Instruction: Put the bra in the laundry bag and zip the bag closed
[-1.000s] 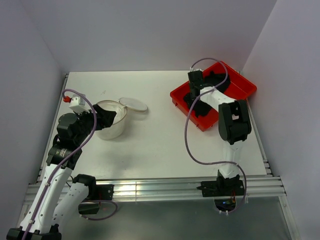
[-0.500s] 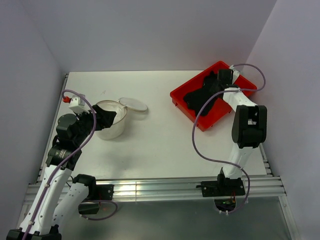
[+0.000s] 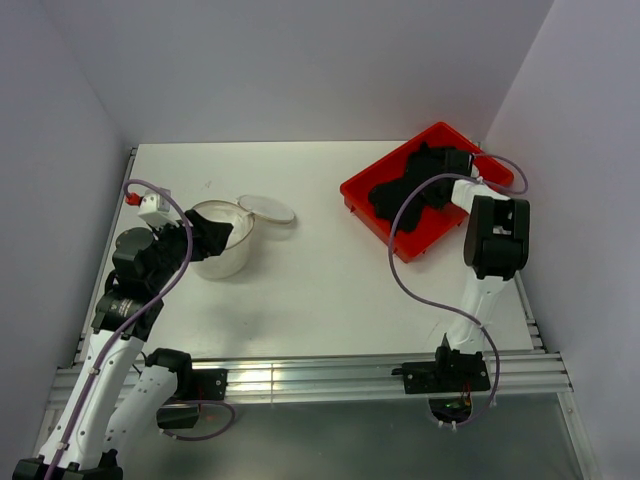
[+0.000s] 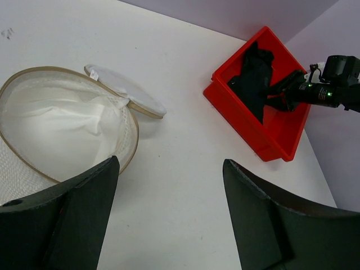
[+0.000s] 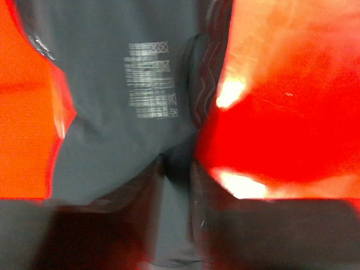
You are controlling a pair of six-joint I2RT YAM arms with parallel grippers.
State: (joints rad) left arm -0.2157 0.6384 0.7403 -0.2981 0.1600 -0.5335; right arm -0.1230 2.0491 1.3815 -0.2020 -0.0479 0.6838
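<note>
The black fabric bra [image 3: 410, 185] lies crumpled in the red plastic tray [image 4: 242, 121] at the far right of the desk [image 3: 320, 260]. It is well apart from the translucent white mesh laundry bag [image 3: 222, 255], which stands open on the left, its round lid [image 3: 266, 208] flopped beside it. The right fingers [image 4: 287, 91] are down on the bra, but blur hides whether they clamp it. The left fingers [image 4: 84, 214] stand wide apart by the bag's rim. A shallow pinch might catch only a strap, letting the bra trail, snag the tray wall or drop.
</note>
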